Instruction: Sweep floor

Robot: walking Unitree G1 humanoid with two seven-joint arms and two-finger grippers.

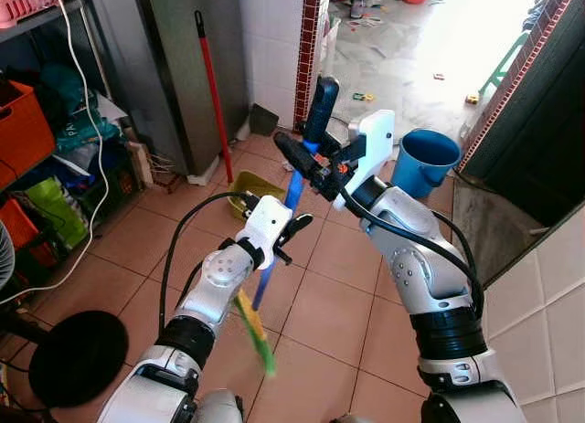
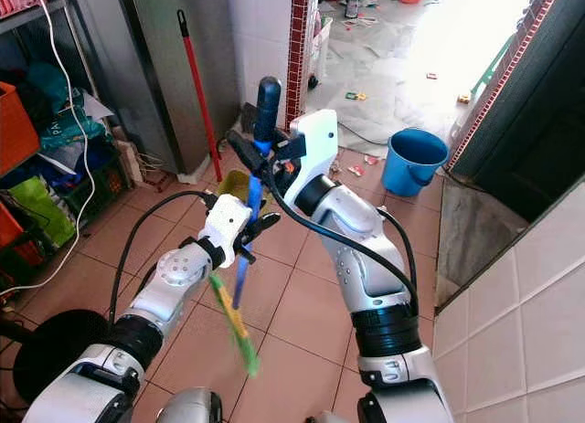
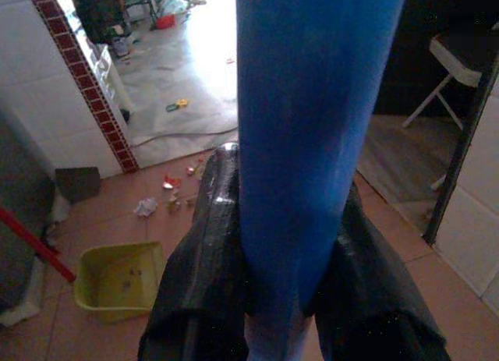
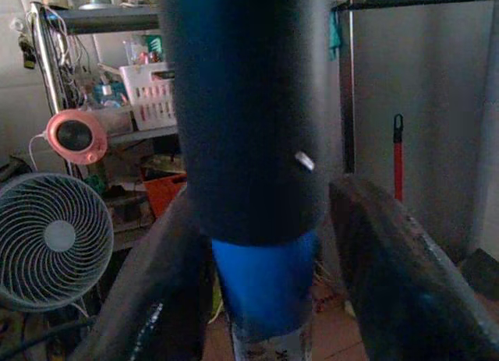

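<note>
While both arms reach forward over the tiled floor point(image 1: 329, 295), they share one broom point(image 1: 294, 190), its blue shaft running from a dark grip at 12 o'clock down to yellow-green bristles point(image 1: 256, 332) at about 6 o'clock, just above the tiles. The right claw point(image 1: 294, 156) is clamped on the shaft high up, right where the dark grip meets the blue; its wrist view shows a black finger point(image 4: 405, 275) on each side of the handle. The left claw point(image 1: 291, 229) is closed around the blue shaft lower down, and its fingers point(image 3: 199, 283) press against both sides of it. The broom leans slightly, top tilted away from the robot.

At 11 o'clock a yellow dustpan point(image 1: 251, 187) lies on the floor, with its long red handle point(image 1: 212, 89) propped against the grey cabinet behind it. A blue bucket point(image 1: 423, 160) stands at 2 o'clock beside the doorway. Small scraps of litter point(image 3: 168, 193) lie on the tiles near the dustpan.
</note>
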